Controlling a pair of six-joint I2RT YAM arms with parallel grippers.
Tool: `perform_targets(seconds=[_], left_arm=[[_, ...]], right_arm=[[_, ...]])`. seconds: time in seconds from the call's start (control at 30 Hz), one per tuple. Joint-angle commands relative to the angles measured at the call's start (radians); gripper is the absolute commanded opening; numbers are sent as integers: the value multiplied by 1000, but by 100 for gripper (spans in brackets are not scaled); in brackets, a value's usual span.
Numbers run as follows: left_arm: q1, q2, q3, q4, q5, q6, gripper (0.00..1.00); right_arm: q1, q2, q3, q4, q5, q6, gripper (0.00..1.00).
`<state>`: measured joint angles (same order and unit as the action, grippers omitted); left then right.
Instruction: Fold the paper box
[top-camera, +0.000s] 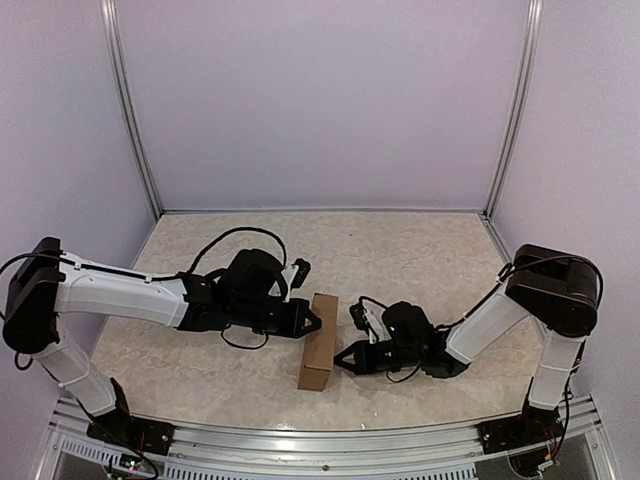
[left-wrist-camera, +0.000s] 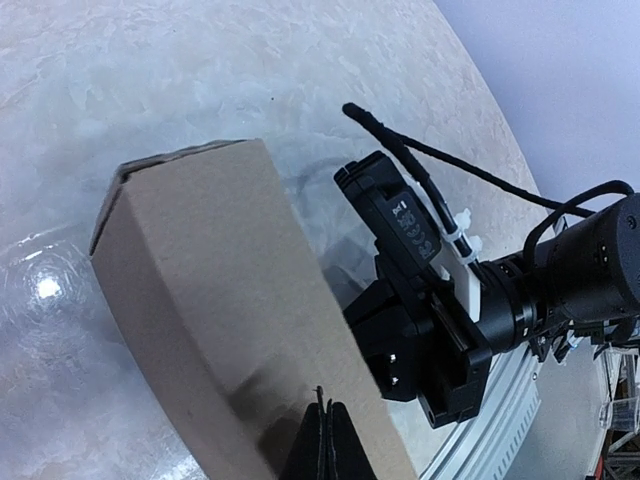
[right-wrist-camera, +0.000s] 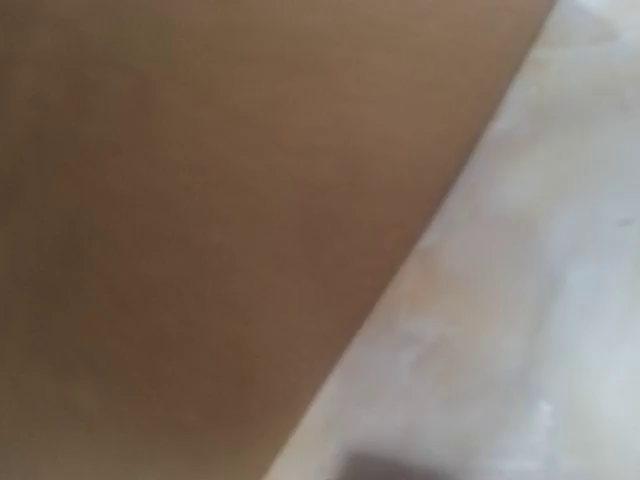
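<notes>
The paper box (top-camera: 319, 342) is a plain brown oblong box lying on the table between my two arms. In the left wrist view (left-wrist-camera: 220, 300) its far end flap looks closed. My left gripper (top-camera: 316, 323) is shut, and its joined tips (left-wrist-camera: 326, 425) are over the box's top face near the middle. My right gripper (top-camera: 340, 362) comes to a closed point against the box's right side near the front end. The right wrist view is blurred and filled by the box wall (right-wrist-camera: 200, 200).
The marbled table top (top-camera: 420, 260) is walled by pale panels at the back and sides. A metal rail (top-camera: 320, 440) runs along the near edge. The right arm's black wrist housing (left-wrist-camera: 430, 330) and its cable sit close to the right of the box.
</notes>
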<state>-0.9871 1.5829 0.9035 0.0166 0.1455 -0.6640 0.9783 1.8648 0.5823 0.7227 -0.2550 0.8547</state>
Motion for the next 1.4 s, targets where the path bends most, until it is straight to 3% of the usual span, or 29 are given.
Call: perform_targets(seconds=[0.0, 0.33, 0.6, 0.83, 1.07, 1.37], left_arm=[[-13, 53, 54, -14, 25, 20, 0], [-15, 99, 110, -81, -1, 25, 0], [-5, -79, 127, -241, -139, 71, 0], [58, -205, 42, -370, -333, 31, 0], [93, -176, -38, -325, -266, -19, 0], [55, -23, 10, -262, -157, -21, 0]], right_arm=[[-20, 37, -55, 39, -1, -5, 0], [-41, 4, -112, 72, 4, -13, 0], [-41, -10, -91, 27, 4, -47, 0], [-41, -15, -71, 7, 1, -67, 0], [-40, 9, -46, 16, -10, -69, 0], [-37, 103, 27, 117, -82, -18, 0]])
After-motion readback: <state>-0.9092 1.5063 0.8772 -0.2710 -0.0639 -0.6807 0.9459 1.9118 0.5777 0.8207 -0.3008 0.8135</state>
